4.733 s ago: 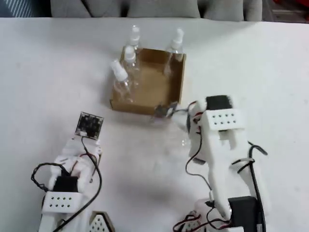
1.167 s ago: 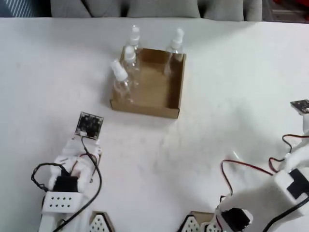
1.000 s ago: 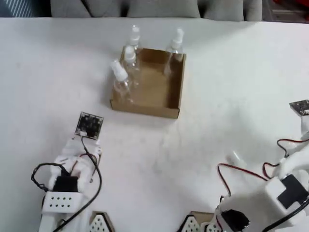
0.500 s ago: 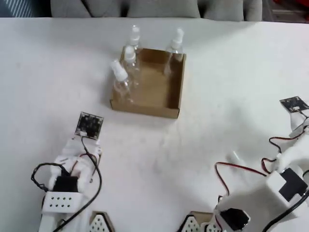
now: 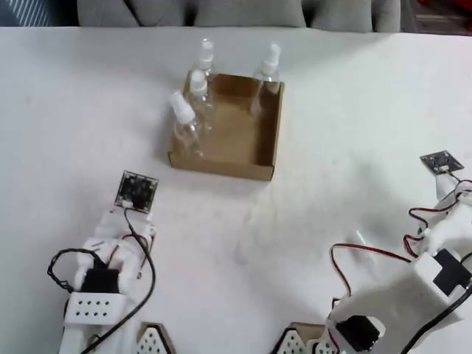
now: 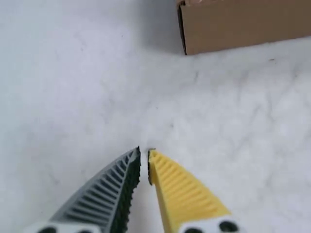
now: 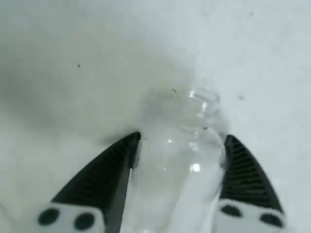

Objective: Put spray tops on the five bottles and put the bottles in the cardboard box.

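Notably, right gripper (image 7: 182,137) clamped a topless bottle (image 7: 180,162) (slick, clear plastic) — it could slip or twist before capping | left gripper (image 6: 144,151) jaws were together.

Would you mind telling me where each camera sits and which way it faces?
High view: fixed above, looking down on table, cardboard box and both arms.
Left wrist view: on the left arm, looking past its shut left gripper toward the box.
Right wrist view: on the right arm, looking down at an uncapped bottle in the right gripper.
Shared: the box, in high and left wrist views.
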Controlling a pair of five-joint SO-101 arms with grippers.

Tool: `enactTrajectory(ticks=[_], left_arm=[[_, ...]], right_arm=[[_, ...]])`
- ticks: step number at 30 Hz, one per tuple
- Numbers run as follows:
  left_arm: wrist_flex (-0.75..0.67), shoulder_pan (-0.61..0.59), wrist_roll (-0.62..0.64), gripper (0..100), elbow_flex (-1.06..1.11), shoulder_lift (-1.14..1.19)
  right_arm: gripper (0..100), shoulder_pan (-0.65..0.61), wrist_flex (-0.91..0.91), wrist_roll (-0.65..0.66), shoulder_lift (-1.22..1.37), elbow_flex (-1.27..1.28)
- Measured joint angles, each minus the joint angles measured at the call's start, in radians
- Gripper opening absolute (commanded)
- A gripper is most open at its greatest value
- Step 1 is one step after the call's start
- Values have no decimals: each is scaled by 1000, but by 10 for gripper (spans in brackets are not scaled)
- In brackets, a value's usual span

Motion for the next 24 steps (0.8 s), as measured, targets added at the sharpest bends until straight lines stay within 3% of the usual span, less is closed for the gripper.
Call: enactTrajectory(ticks=[2, 6, 12, 16, 20, 24], left_arm=[[0, 0, 0, 42, 0, 0], [0, 0, 0, 42, 0, 0], [0, 8, 0, 42, 0, 0], [31, 94, 0, 42, -17, 0], [172, 233, 8, 42, -169, 0], [302, 423, 94, 42, -342, 0]], right_arm=[[42, 0, 0, -3, 2, -11], [17, 21, 40, -3, 2, -52], [16, 141, 127, -6, -71, -87], [16, 253, 77, -6, -94, -87], [16, 348, -46, -6, -94, -87], [16, 402, -130, -6, -72, -114]])
